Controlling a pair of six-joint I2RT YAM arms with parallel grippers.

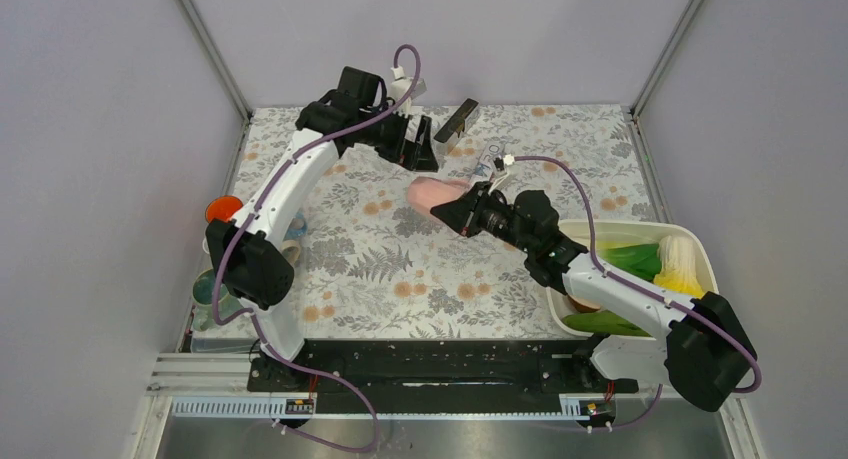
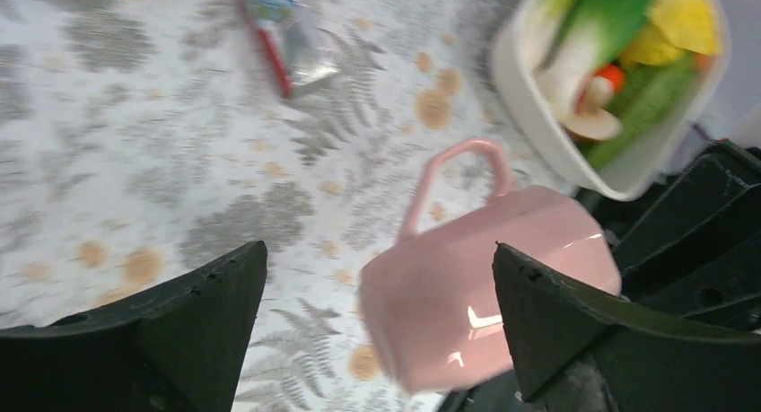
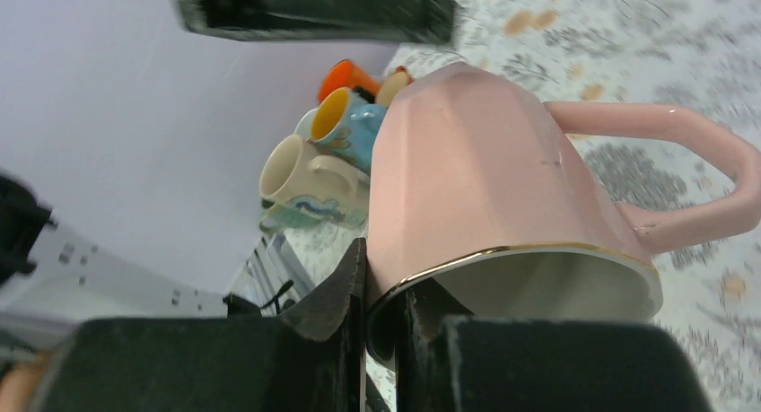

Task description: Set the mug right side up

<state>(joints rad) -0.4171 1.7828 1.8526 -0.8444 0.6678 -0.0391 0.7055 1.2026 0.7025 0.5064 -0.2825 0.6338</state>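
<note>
Because a mug can be rolled over from a hold on its lip, my right pincer [image 3: 381, 295] is clamped on the gold-edged rim of the pale pink faceted ceramic mug [image 3: 485, 179], one finger inside the mouth and the other against the outer wall. That grip puts the mug on its side near the middle of the flower-printed table [image 1: 380, 269], with the mouth facing my right wrist, the base pointing away and the loop handle [image 3: 709, 170] sticking out sideways. It looks lifted off the cloth, though I cannot say for certain that no edge touches.

My left pincer [image 1: 420, 149] hangs above it with its jaws spread wide and gripping nothing. The mug sits below the gap, apart from both fingers. I take that arm to be waiting as a steadying hand rather than working.

By my reckoning the turn is about half made. What remains is to swing the mouth upward and set the base flat. The thin pinch on a glossy rim is the risk, as the mug could pivot or slip. The white tub of toy vegetables [image 1: 700, 249] lies well to my right, and the cluster of small cups [image 3: 328, 161] sits at the far left edge.
</note>
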